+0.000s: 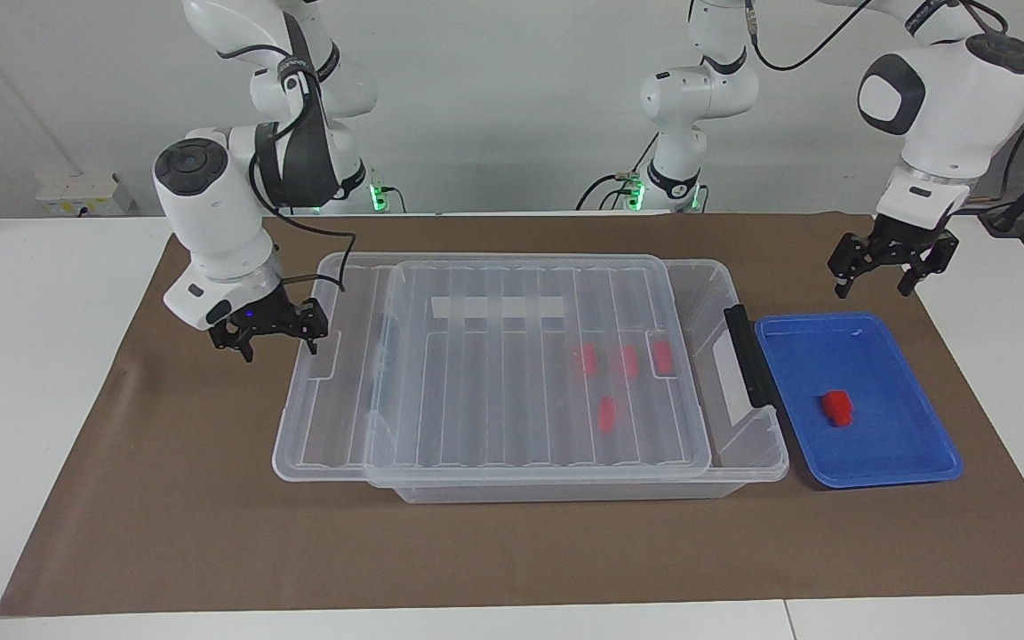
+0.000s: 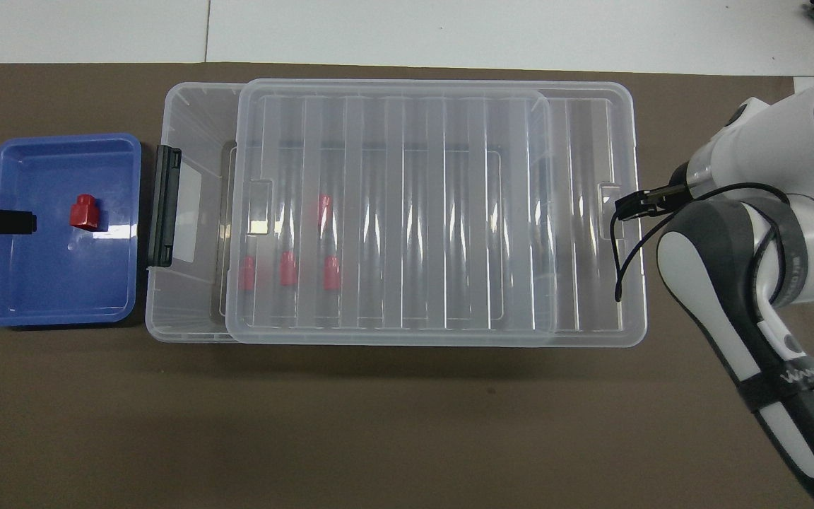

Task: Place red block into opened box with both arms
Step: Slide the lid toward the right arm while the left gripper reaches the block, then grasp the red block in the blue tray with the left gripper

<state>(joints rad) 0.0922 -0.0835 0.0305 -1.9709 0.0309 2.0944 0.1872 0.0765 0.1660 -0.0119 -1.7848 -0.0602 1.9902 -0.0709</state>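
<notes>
Brown mat covers the table. Box (image 1: pixel 748 449) at centre, lid (image 1: pixel 494 373) slid toward the right arm's end. Red block (image 1: pixel 837 407) lies in blue tray (image 1: pixel 885 467). Right gripper (image 1: pixel 268 331) open-fingered at the lid's end; left gripper (image 1: pixel 891 264) open over the mat near the tray.
</notes>
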